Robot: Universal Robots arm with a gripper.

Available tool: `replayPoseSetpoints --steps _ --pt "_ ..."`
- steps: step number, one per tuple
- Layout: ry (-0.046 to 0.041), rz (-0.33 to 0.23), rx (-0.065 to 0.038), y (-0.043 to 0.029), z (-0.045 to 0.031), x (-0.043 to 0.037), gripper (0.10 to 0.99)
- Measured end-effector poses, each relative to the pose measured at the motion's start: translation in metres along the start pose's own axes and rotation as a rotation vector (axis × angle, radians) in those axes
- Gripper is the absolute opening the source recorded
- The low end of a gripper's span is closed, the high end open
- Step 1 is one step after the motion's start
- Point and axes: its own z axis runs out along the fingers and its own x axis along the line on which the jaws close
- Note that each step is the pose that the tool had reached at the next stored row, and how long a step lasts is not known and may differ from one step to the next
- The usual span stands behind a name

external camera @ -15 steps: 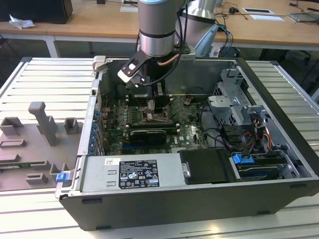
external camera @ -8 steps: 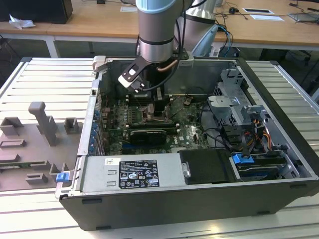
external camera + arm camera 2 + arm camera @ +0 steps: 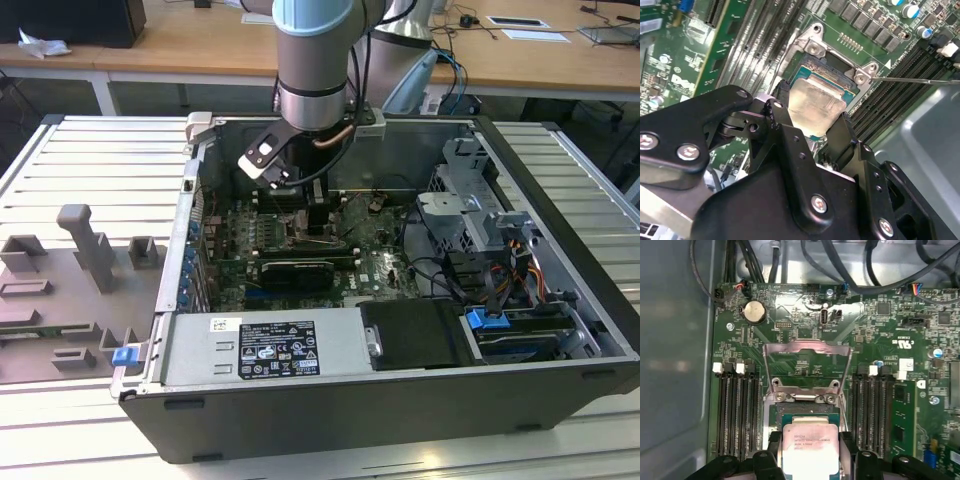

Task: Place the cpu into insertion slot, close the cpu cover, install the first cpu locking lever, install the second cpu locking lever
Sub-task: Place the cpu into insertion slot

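Observation:
My gripper (image 3: 810, 452) is shut on the cpu (image 3: 809, 444), a flat square chip with a tan-silver top, held by two opposite edges between the black fingers (image 3: 774, 446). In the second wrist view the cpu (image 3: 815, 106) hangs over the open insertion slot (image 3: 832, 70) on the green motherboard; I cannot tell whether it touches the slot. The cpu cover (image 3: 806, 346), a thin grey metal frame, is flipped open beyond the slot. One thin locking lever (image 3: 920, 80) sticks out sideways from the socket corner. In the exterior view the gripper (image 3: 315, 215) reaches down inside the computer case.
Black memory slots (image 3: 737, 410) flank the socket on both sides. A coin battery (image 3: 754, 312) and cables (image 3: 850, 270) lie farther along the board. The case wall (image 3: 330, 400), drive cage (image 3: 470, 200) and a black expansion card (image 3: 295, 272) surround the working area.

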Motion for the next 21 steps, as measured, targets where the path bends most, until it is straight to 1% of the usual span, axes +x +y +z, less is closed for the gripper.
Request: replayPoseSetpoints --steps 6,10,14,21 --pt "-0.0017 0.009 0.003 -0.0005 0.0106 0.0054 0.541" --pt "-0.0021 0.016 0.004 -0.0007 0.0141 0.0060 0.541" --pt "-0.0027 0.027 0.004 0.0008 0.0155 0.0060 0.541" --pt "-0.0030 0.031 0.004 0.0006 0.0194 0.0059 0.541"
